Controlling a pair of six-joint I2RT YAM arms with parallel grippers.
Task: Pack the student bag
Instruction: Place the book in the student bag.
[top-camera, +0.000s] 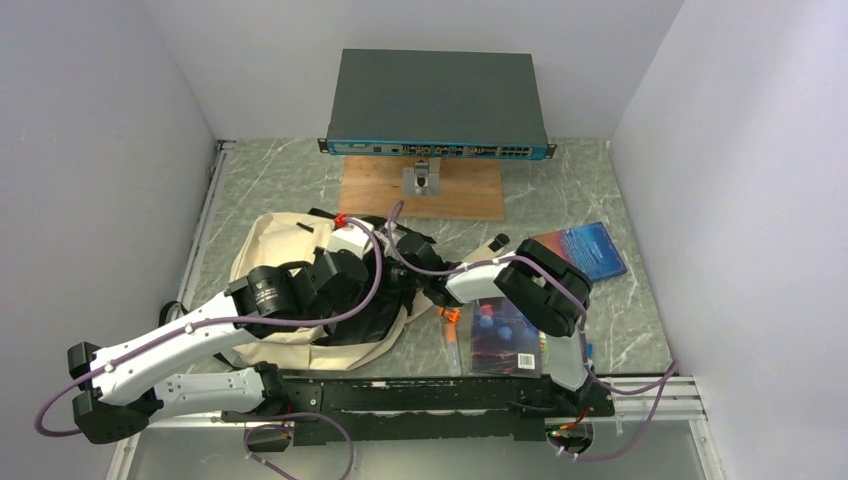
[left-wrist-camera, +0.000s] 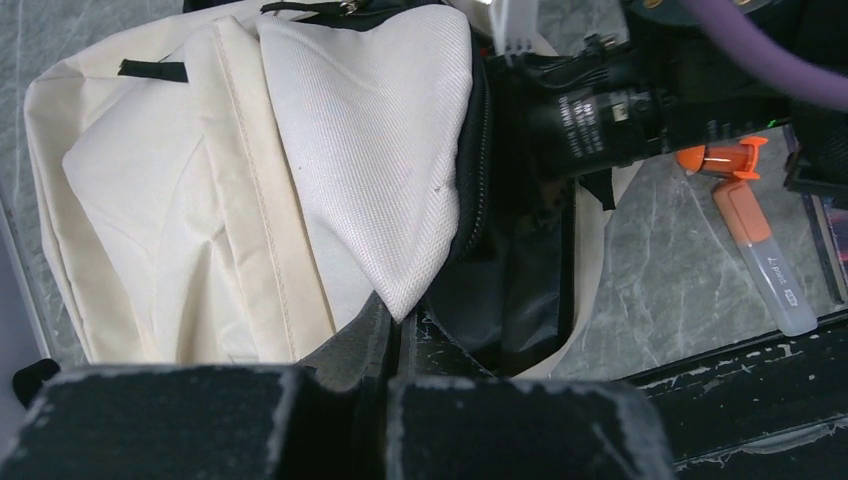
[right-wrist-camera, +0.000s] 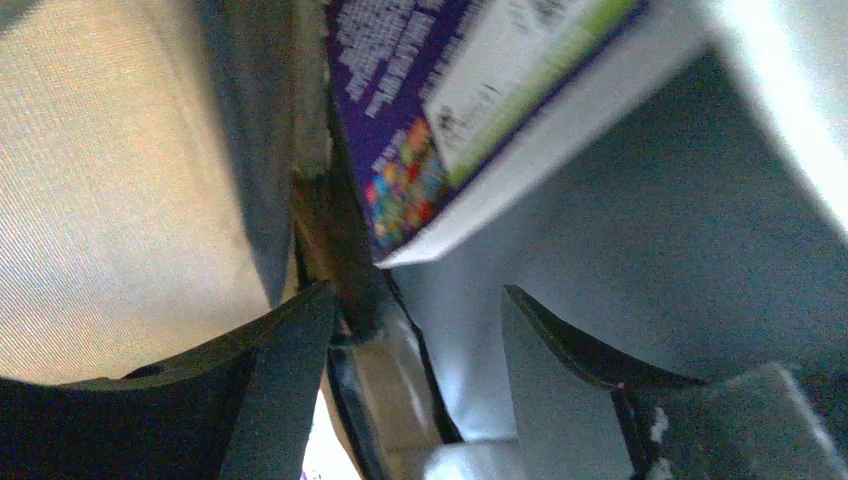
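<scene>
The student bag (top-camera: 270, 250), cream canvas with black trim, lies on the left half of the table with its dark opening facing right. My left gripper (top-camera: 352, 280) is shut on a corner of the bag's cream flap (left-wrist-camera: 400, 300) and holds it up off the black lining (left-wrist-camera: 520, 290). My right gripper (top-camera: 408, 262) reaches into the opening. In the right wrist view it (right-wrist-camera: 410, 340) is open inside the bag, with a black-trimmed edge running between its fingers (right-wrist-camera: 280, 380). A purple printed box (right-wrist-camera: 450, 110) lies just beyond them.
An orange-capped clear tube (top-camera: 452, 330) lies right of the bag, also in the left wrist view (left-wrist-camera: 765, 265). A dark book (top-camera: 505, 335) lies under my right arm, a blue book (top-camera: 585, 250) further right. A grey device on a wooden board (top-camera: 425, 190) stands at the back.
</scene>
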